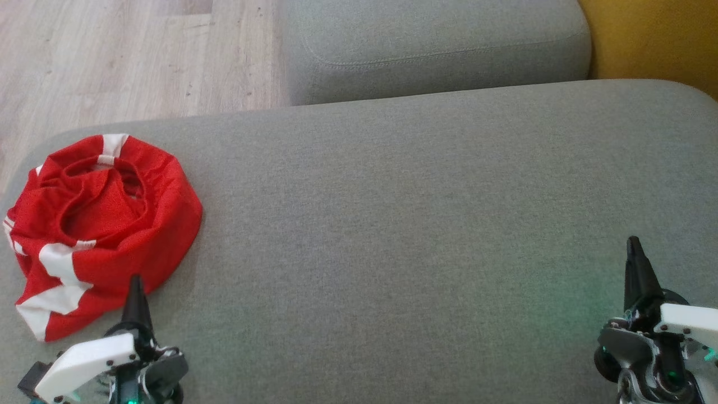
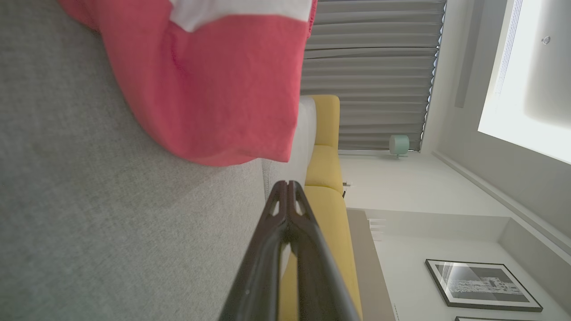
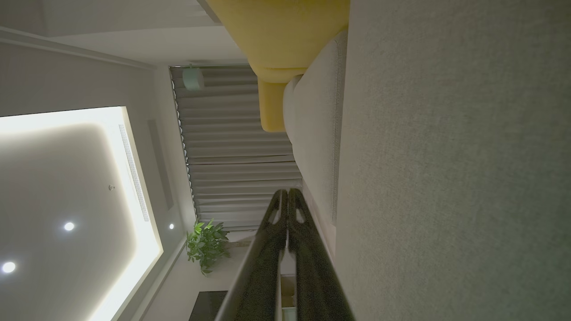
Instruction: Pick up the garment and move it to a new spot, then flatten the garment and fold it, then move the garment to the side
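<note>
At the near left edge of the scene, the left gripper (image 1: 136, 289) had its two dark fingers pressed together and held nothing. At the near right, the right gripper (image 1: 634, 249) was likewise closed and empty. Both hung over the wide grey fabric sofa cushion (image 1: 392, 224), fingers pointing toward the far side.

The crumpled red mesh garment with white patches (image 1: 106, 224) lay in a heap on the left end of that cushion, not yet lifted. It lay directly ahead of the left gripper and slightly to its left. From the head camera, the fingertips overlapped the garment's near right hem. The left wrist camera showed a strip of bare cushion between tips and cloth, so they were judged just short of contact. The heap ran longer near-to-far than left-to-right, with a white-patched flap trailing toward the near left corner.

The right gripper stood well apart from the garment, across most of the cushion. The left arm was therefore judged the nearer one for the pickup, and its fingers would need to part first.

Beyond lay a second grey cushion (image 1: 437, 50), with pale wooden flooring (image 1: 112, 56) at far left.
</note>
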